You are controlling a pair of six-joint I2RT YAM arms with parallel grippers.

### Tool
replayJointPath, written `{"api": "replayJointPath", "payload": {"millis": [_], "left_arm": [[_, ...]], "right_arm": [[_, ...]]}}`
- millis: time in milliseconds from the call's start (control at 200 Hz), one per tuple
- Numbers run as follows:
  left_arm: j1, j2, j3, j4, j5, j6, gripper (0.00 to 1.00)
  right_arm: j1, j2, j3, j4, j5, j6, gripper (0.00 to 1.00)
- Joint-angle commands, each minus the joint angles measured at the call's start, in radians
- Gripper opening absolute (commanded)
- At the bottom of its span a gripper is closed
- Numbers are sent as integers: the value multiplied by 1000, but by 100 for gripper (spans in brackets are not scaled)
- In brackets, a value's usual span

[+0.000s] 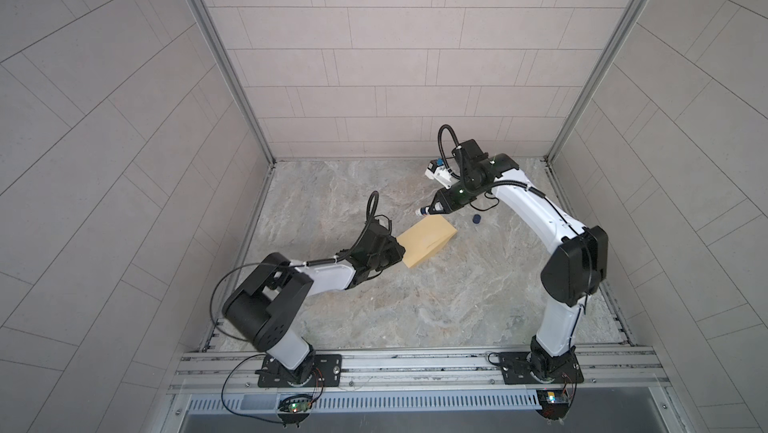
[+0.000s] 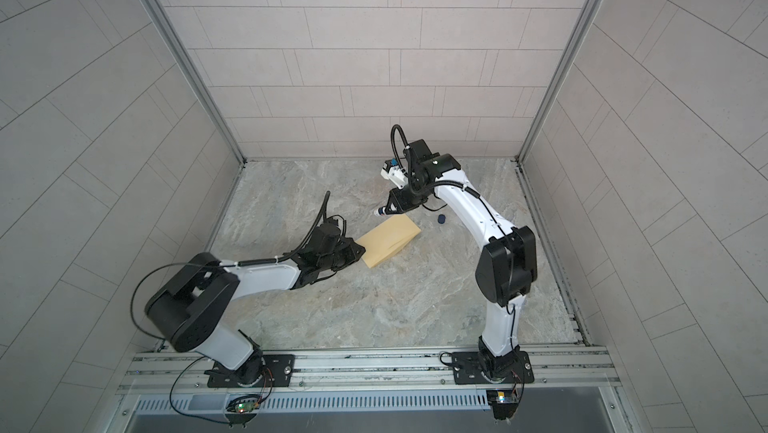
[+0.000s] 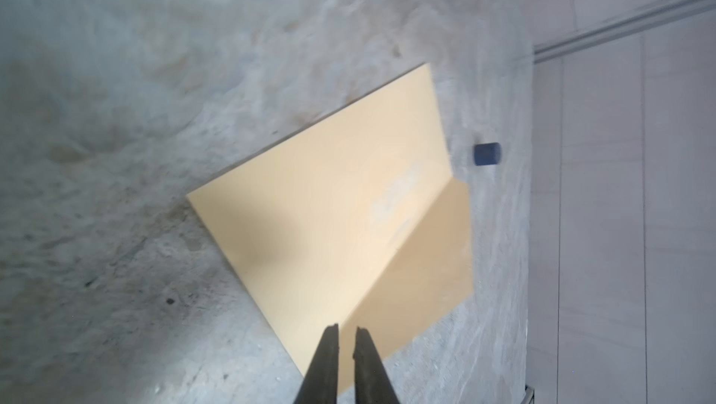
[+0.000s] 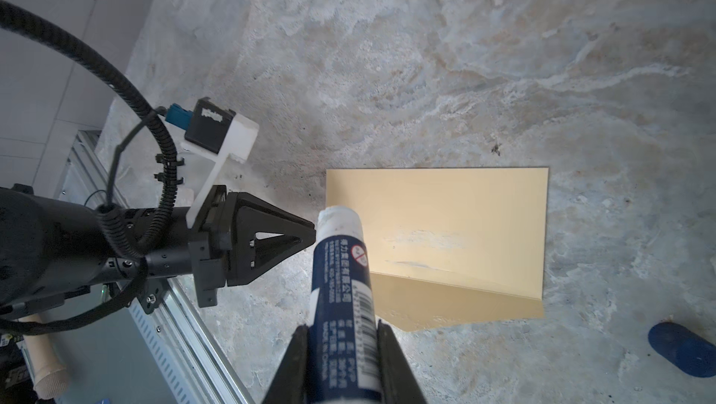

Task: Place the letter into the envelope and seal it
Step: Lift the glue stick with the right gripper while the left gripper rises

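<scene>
The yellow-tan envelope (image 1: 424,244) (image 2: 388,244) lies flat on the marble table, its flap (image 3: 426,266) (image 4: 457,301) folded open along one long edge. A pale glue smear (image 4: 426,239) marks the body near the flap fold. My left gripper (image 3: 346,330) (image 4: 306,229) sits at the envelope's near-left corner; its fingers stand a narrow gap apart with nothing between them. My right gripper (image 4: 343,330) (image 1: 432,210) hovers over the envelope's far edge, shut on a blue glue stick (image 4: 341,266) with its white tip uncapped. The letter shows in no view.
The glue stick's blue cap (image 1: 477,218) (image 2: 441,218) (image 3: 487,154) lies on the table to the right of the envelope. Tiled walls close in the back and both sides. An aluminium rail (image 1: 415,364) carrying both arm bases runs along the front.
</scene>
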Motion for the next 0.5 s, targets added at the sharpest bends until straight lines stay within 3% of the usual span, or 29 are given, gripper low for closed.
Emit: {"api": "replayJointPath", "payload": {"millis": [0, 120, 225, 365, 495], "left_arm": [[-2, -170, 51, -96, -74, 76, 31], [-2, -360, 39, -94, -73, 109, 55], [-3, -525, -30, 10, -79, 83, 74], [-2, -658, -108, 175, -103, 18, 81], [-4, -667, -105, 276, -33, -40, 82]], "right_arm": [[-2, -182, -171, 370, -72, 89, 0], [-1, -377, -492, 897, -95, 306, 0], [0, -486, -678, 1224, -56, 457, 0], [30, -563, -816, 1496, 14, 557, 0], [79, -604, -904, 1651, 92, 594, 0]]}}
